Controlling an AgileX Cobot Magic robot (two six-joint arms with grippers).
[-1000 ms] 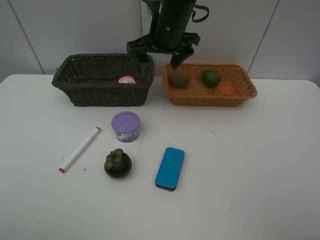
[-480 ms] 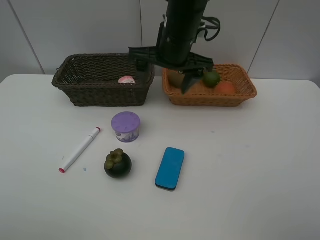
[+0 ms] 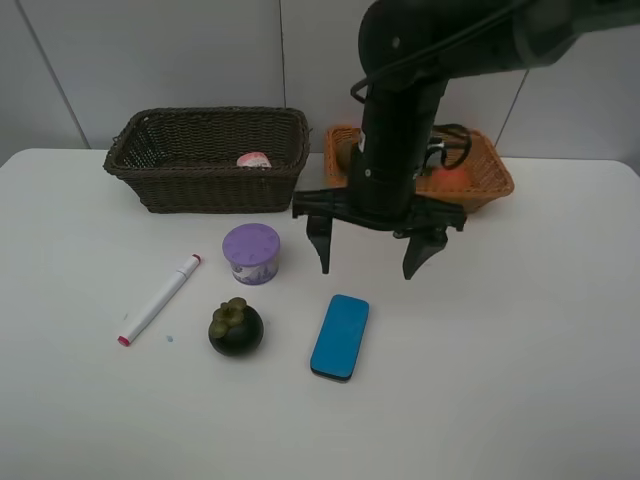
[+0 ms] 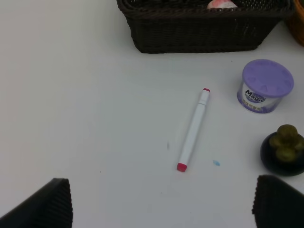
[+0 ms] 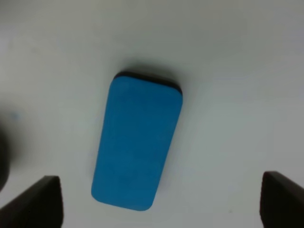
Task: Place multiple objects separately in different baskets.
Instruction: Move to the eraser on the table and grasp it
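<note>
Blue flat block [image 5: 137, 142] lies on the white table [image 3: 520, 350] directly under the right pincer [image 3: 368, 268], whose jaws are spread wide and empty. The left pincer [image 4: 164, 209], likewise spread and seemingly empty, has the white marker [image 4: 194, 129] ahead.

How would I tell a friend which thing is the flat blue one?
On the white table, look in front of the dark basket and the tan basket, where four loose items lie. The blue block is the rightmost, beside the dark mangosteen. It alone is flat, bright blue and rectangular with rounded corners.

White tabletop [image 3: 540, 380]; pale grey panelled wall [image 3: 150, 50] behind
</note>
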